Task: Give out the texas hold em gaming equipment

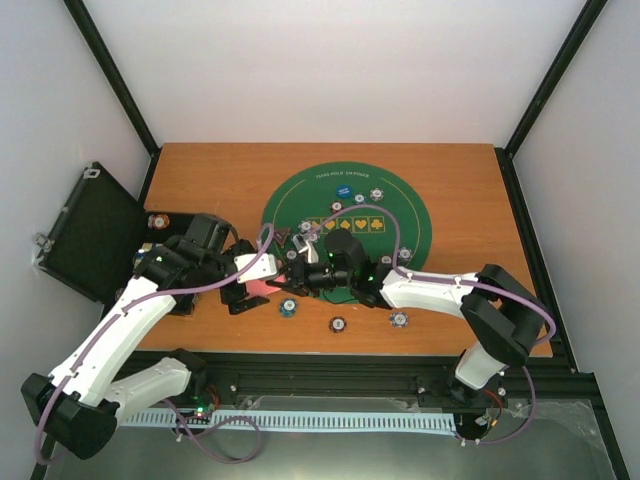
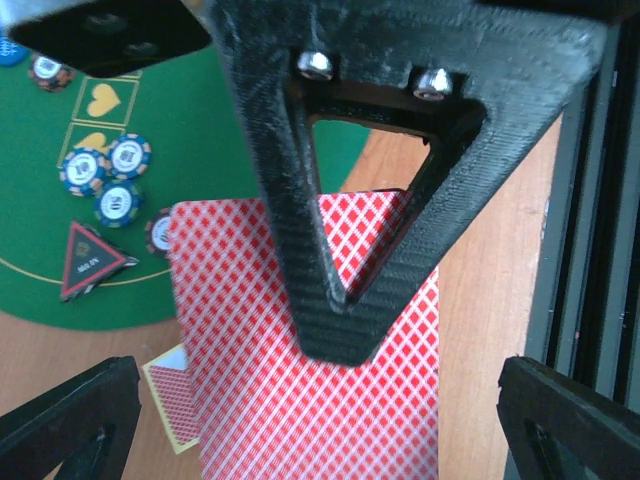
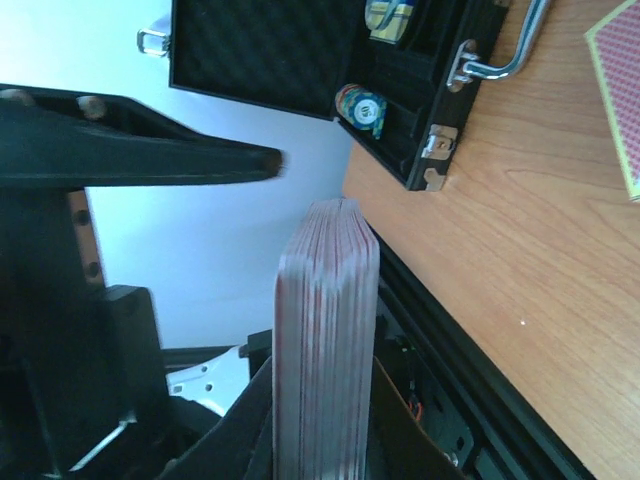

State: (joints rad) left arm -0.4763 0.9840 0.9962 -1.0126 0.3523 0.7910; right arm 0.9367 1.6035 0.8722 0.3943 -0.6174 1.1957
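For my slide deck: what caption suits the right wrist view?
Right end effector grips an edge-on deck of red-backed playing cards; wooden table and open black foam-lined case beyond.

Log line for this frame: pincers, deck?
right pincer: shut on red-backed playing-card deck | left pincer: open, clear of deck | black hinged case: open

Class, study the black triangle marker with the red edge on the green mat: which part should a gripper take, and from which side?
Probably straight down from above, since the triangle marker lies flat on the green mat. Pinch one straight edge against the opposite corner, choosing sides clear of the chips that sit close beside it.
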